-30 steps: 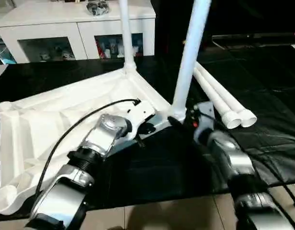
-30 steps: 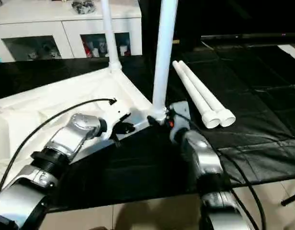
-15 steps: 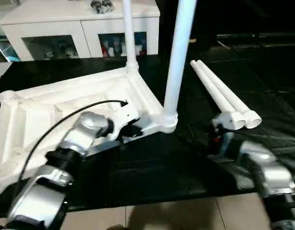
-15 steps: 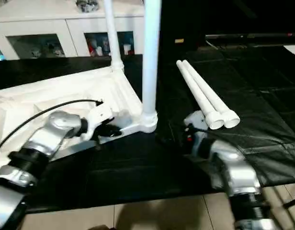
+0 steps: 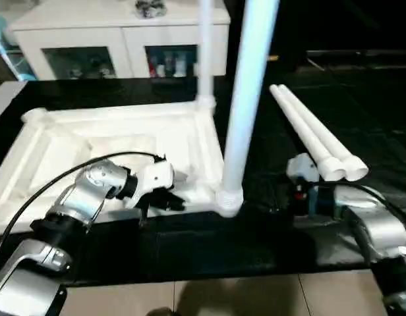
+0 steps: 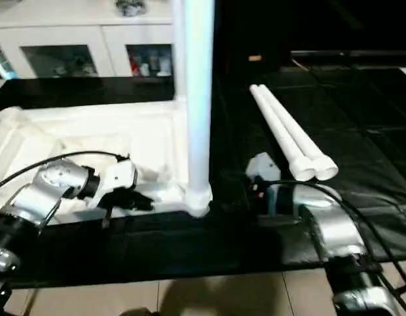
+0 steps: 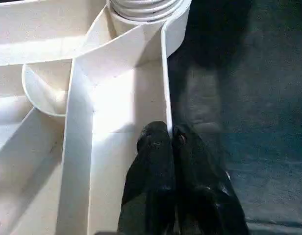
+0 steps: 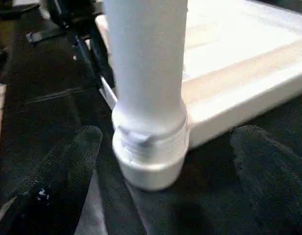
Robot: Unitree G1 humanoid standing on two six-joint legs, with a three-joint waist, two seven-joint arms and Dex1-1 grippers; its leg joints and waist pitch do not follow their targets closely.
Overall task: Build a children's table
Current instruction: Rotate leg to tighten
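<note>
1. We see a black mat (image 5: 361, 105) covering a table, with pale floor tiles (image 5: 256, 296) below its near edge.
2. Behind it stands a white cabinet (image 5: 117, 39) with glass doors (small colourful things sit inside, too small for us to name).
3. The tabletop (image 5: 111, 141) lies upside down on the mat in front of the cabinet, ribbed underside up, with round sockets at its corners.
4. Two legs stand upright in its corner sockets: the near leg (image 5: 249, 99) rises from the near right corner, and the far leg (image 5: 205, 52) from the corner behind it.
5. Two loose legs (image 5: 315, 135) lie side by side on the mat to the right of the tabletop, touching each other, their wider ends toward us.
6. Our left arm (image 5: 78, 204) reaches over the tabletop's near edge, a black cable (image 5: 58, 184) looping above it.
7. Our right arm (image 5: 374, 230) lies low over the mat, to the right of the near leg.
8. The left claw (image 7: 171, 139) is closed on the tabletop's thin outer rim wall: in the left wrist view one finger sits inside the wall and the other outside, just short of the near leg's socket.
9. The right claw (image 8: 161, 147) is spread wide; in the right wrist view its fingers (image 8: 62, 166) stand on either side of the near leg's base, apart from it, gripping nothing.
</note>
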